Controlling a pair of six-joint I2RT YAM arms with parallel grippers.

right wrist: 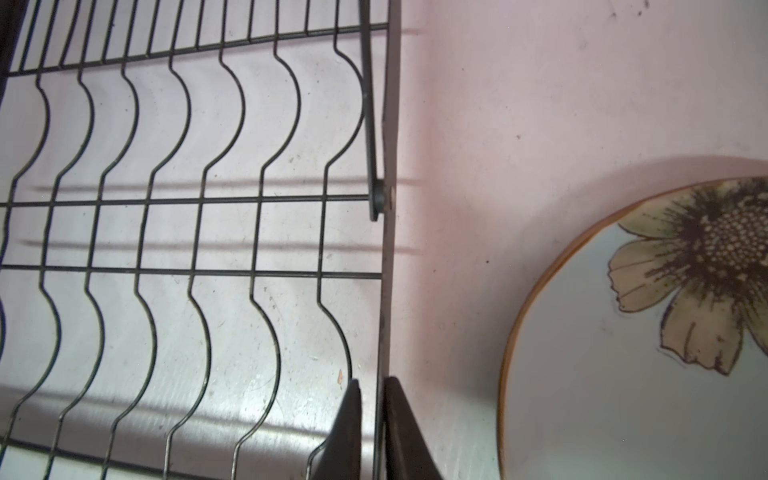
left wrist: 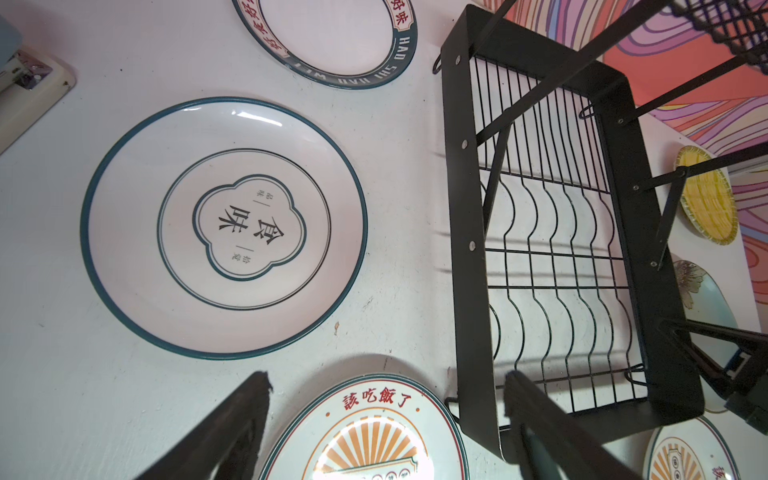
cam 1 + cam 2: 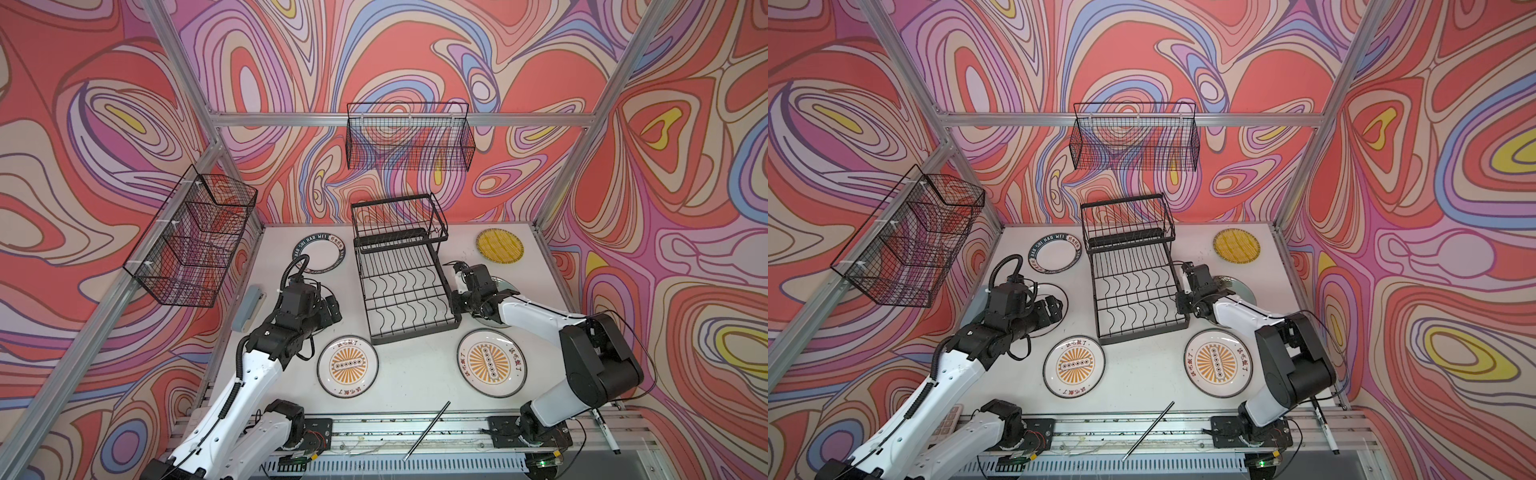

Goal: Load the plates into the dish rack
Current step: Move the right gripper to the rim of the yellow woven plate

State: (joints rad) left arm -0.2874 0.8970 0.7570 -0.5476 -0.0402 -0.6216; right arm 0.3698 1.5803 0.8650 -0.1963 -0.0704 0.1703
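Observation:
The black dish rack [image 3: 415,332] stands mid-table with nothing in it. My right gripper [image 1: 374,381] straddles its right side wall, open a crack, with a gap at one finger. The pale green flowered plate [image 1: 623,353] lies just beside it, partly under that arm. My left gripper [image 2: 386,378] hangs wide open and holds nothing, over the rim of a sunburst plate [image 3: 348,366], with the dark-ringed white plate [image 2: 224,228] below the wrist. A second sunburst plate [image 3: 491,363], the black lettered plate [image 3: 319,254] and the yellow plate [image 3: 499,246] lie flat on the table.
Two black mesh baskets hang on the walls, one at the left [image 3: 191,237] and one at the back [image 3: 409,137]. A thin metal rod [image 3: 428,430] and a marker [image 3: 604,432] lie by the front rail. A grey-blue device [image 3: 249,307] sits at the table's left edge.

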